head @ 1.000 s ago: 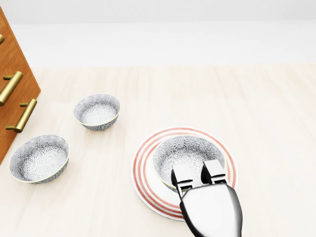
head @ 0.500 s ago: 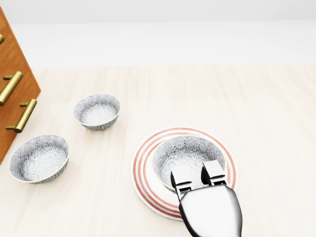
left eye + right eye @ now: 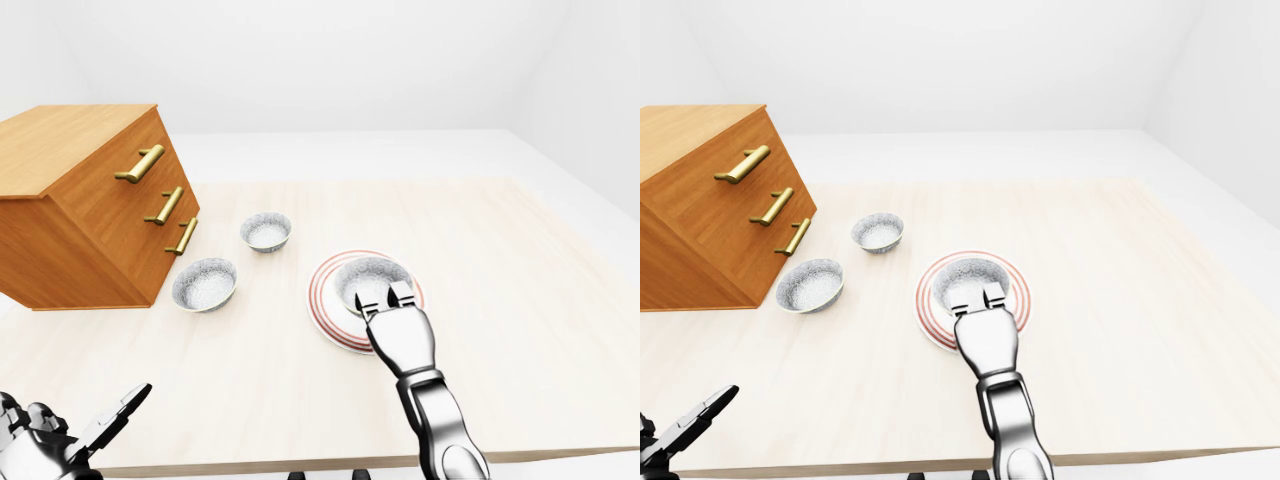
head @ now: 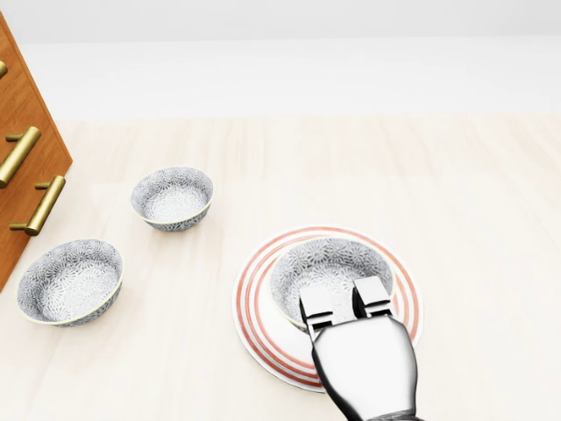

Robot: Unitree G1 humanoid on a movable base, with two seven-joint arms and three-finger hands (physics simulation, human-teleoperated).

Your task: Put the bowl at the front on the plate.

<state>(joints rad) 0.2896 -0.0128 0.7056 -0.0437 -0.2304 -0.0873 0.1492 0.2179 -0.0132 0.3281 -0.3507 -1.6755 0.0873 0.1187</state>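
Three bowls noted on the table (image 4: pixel 456 193), all of one pattern: grey-white, fine floral print inside and out, pale rim.

Item under inspection: the bowl (image 4: pixel 329 272) sits upright inside the plate (image 4: pixel 254 324), which is white with red-orange rings round its border. In the head view the bowl lies slightly above the plate's middle, and bare plate shows to its left and below.

Right hand (image 4: pixel 361 355): white with black parts, entering from the bottom of the head view. Two fingers (image 4: pixel 317 311) lie side by side over the bowl's lower rim and touch it. The thumb is hidden under the hand, so I cannot tell whether the rim is gripped or merely touched.

Left hand (image 3: pixel 60 440): low in the bottom left corner of the left-eye view, fingers spread wide, holding nothing, well apart from all crockery.

Other items: second bowl (image 4: pixel 173 198) and third bowl (image 4: pixel 70 281) stand to the left of the plate, apart from it and from each other. The chest of drawers (image 3: pixel 70 210), wood with brass handles (image 3: pixel 140 163), is at the left.

Change since half a second ago: the right hand has shifted slightly left and toward the top of the head view, and the bowl has shifted slightly the same way. Plate, other bowls, chest and camera are unmoved
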